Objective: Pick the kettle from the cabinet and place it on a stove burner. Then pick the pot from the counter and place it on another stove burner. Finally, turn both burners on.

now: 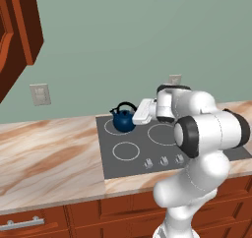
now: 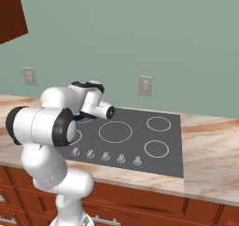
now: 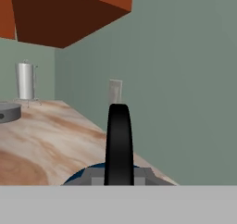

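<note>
Closed jaws are pinching the black arched handle (image 3: pixel 118 142) of the kettle (image 1: pixel 123 119), with the 2 grey finger tips of the gripper (image 3: pixel 118 176) sitting on either side of the handle's base in the hand view and the kettle's dark-blue body curving just below them. Far off to the left of the jaws in that view, the pot (image 3: pixel 8 112) is sitting low and grey on the counter (image 3: pixel 41 140), and just behind it a white paper-towel roll (image 3: pixel 26 81) is standing upright against the wall. Above and ahead of the jaws, the reddish-brown cabinet (image 3: pixel 69 12) is hanging from the wall. Straight beyond the handle, a wall outlet plate (image 3: pixel 115 91) is showing on the green wall. In the left base view the kettle is resting over the rear-left burner (image 1: pixel 117 127) of the dark cooktop (image 1: pixel 110 156), directly in front of the gripper, which is reaching in from the right at handle height. Nearer the arm than the jaws, a second white ring (image 1: pixel 125 151) is lying bare, and to its right a row of small grey knobs (image 1: pixel 163 160) is running along the cooktop's front edge. In the right base view, 3 more rings are lying to the right of the hand, the largest one (image 2: pixel 115 131) closest to it.
</note>
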{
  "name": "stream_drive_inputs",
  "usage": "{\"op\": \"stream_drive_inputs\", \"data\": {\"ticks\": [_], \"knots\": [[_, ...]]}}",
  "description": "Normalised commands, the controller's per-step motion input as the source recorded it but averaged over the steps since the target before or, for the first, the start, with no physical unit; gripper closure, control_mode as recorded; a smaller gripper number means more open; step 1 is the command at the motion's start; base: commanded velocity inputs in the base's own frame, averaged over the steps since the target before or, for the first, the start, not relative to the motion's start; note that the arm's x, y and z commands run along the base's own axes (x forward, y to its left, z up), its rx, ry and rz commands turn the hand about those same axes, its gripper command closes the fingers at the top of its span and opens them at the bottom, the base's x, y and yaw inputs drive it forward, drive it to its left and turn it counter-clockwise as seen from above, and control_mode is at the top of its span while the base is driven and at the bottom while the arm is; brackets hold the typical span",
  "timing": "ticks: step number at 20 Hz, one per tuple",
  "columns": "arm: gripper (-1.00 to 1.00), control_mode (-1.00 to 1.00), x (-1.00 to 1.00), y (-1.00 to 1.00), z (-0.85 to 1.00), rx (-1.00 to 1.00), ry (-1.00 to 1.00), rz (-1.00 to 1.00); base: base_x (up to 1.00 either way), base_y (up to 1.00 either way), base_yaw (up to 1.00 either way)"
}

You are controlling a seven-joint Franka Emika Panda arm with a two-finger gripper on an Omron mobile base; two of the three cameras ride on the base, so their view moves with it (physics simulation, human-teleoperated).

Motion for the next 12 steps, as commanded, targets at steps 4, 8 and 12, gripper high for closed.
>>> {"op": "stream_drive_inputs", "data": {"ticks": [4,8,12], "knots": [[1.0,-1.0,0.19,0.04,-0.15,0.0,0.0,0.0,0.0,0.0,0.0],[1.0,-1.0,0.22,0.03,-0.16,0.0,0.0,0.0,0.0,0.0,0.0],[1.0,-1.0,0.24,0.02,-0.13,0.0,0.0,0.0,0.0,0.0,0.0]]}}
